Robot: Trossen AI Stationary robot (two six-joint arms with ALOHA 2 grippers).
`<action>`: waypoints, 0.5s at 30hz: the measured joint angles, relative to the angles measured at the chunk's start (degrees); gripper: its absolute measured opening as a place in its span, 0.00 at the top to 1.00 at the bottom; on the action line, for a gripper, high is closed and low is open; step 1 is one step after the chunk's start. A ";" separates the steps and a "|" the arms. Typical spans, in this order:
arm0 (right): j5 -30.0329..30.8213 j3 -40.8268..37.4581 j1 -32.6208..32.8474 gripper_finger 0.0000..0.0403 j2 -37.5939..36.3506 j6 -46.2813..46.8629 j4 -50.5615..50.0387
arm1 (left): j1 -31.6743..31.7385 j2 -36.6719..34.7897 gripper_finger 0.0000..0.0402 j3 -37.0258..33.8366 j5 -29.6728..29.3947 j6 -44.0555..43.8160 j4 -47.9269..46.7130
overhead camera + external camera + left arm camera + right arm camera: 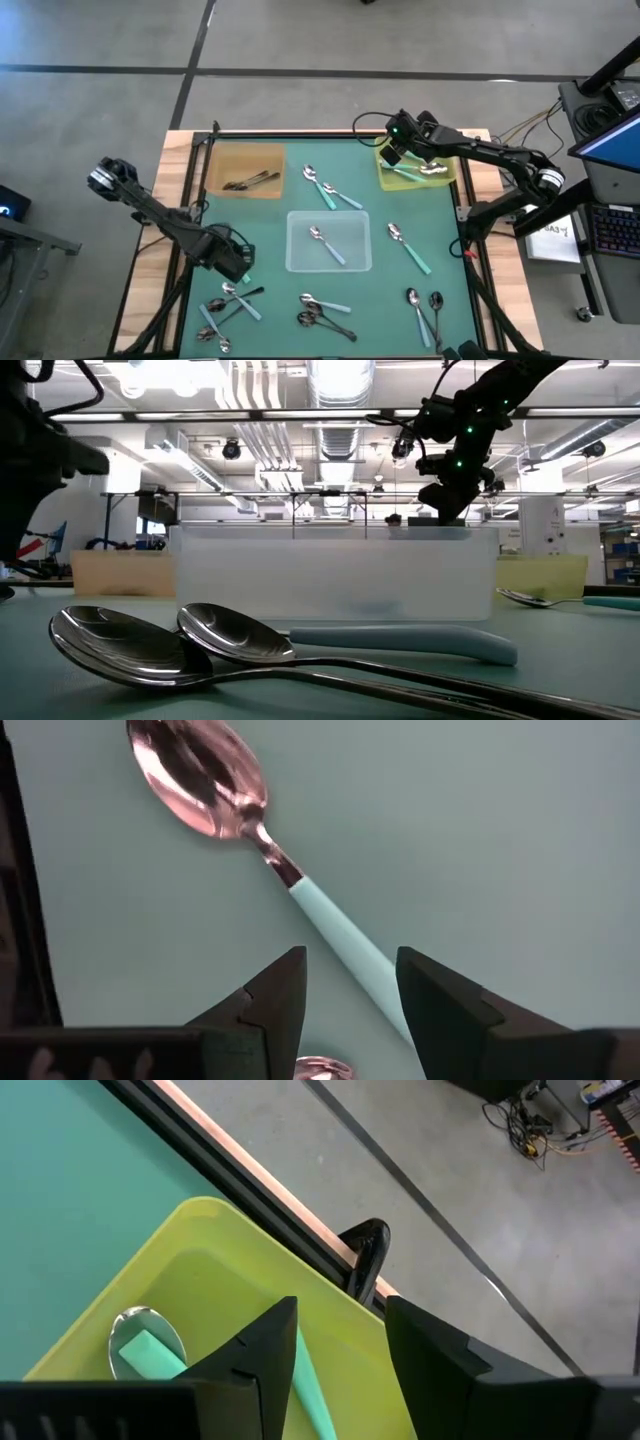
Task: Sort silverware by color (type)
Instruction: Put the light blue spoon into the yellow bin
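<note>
The right end effector (398,150) hangs over the yellow-green tray (447,180) at the far right corner of the green surface (270,215), fingers apart and empty, close to the wooden edge (262,1173); teal-handled spoons (150,1348) lie in that tray. The left end effector (348,1010) hovers low at the near left, fingers apart astride the handle of a teal spoon (260,835) without gripping it. Other spoons lie scattered around the clear tray (329,242) at the middle, dark ones in the brown tray (243,172), with bare green between the groups.

Three trays: brown (243,170), yellow-green (417,172), clear (329,243), roughly two dozen spoons (322,187), two arms (165,215)
</note>
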 joint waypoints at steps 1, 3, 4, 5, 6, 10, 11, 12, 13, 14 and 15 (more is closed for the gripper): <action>0.01 0.00 0.00 0.64 0.00 0.00 -0.02 | 0.00 0.97 0.65 0.00 0.25 -0.23 0.59; 0.00 0.00 0.00 0.64 0.00 0.00 0.00 | 0.02 2.74 0.65 0.00 1.19 -0.32 1.93; 0.02 0.00 0.00 0.64 0.00 0.00 -0.02 | 0.02 3.52 0.65 0.00 1.41 -0.43 2.37; 0.00 0.00 0.00 0.64 0.00 -0.04 0.00 | 0.02 4.25 0.65 0.00 1.66 -0.57 2.79; 0.02 0.00 0.00 0.64 0.00 -0.06 0.00 | 0.00 4.92 0.65 0.00 2.20 -0.72 3.39; 0.00 0.00 0.00 0.64 0.00 -0.04 -0.01 | 0.02 6.66 0.65 0.00 2.77 -0.73 4.03; 0.01 0.00 0.00 0.64 0.00 -0.04 0.00 | 0.02 7.06 0.65 0.00 2.77 -0.73 4.10; 0.00 0.00 0.00 0.64 0.00 -0.04 -0.02 | 0.02 7.46 0.65 -0.03 2.78 -0.73 4.13; 0.00 0.00 0.00 0.64 0.00 -0.02 0.00 | 0.02 7.79 0.65 -0.20 2.80 -0.73 4.28; 0.01 0.00 0.00 0.64 0.00 -0.01 0.00 | 0.02 8.21 0.65 -0.34 2.80 -0.75 4.54; 0.02 0.00 0.00 0.64 0.00 -0.02 -0.02 | 0.02 8.50 0.66 -0.57 2.76 -0.97 4.98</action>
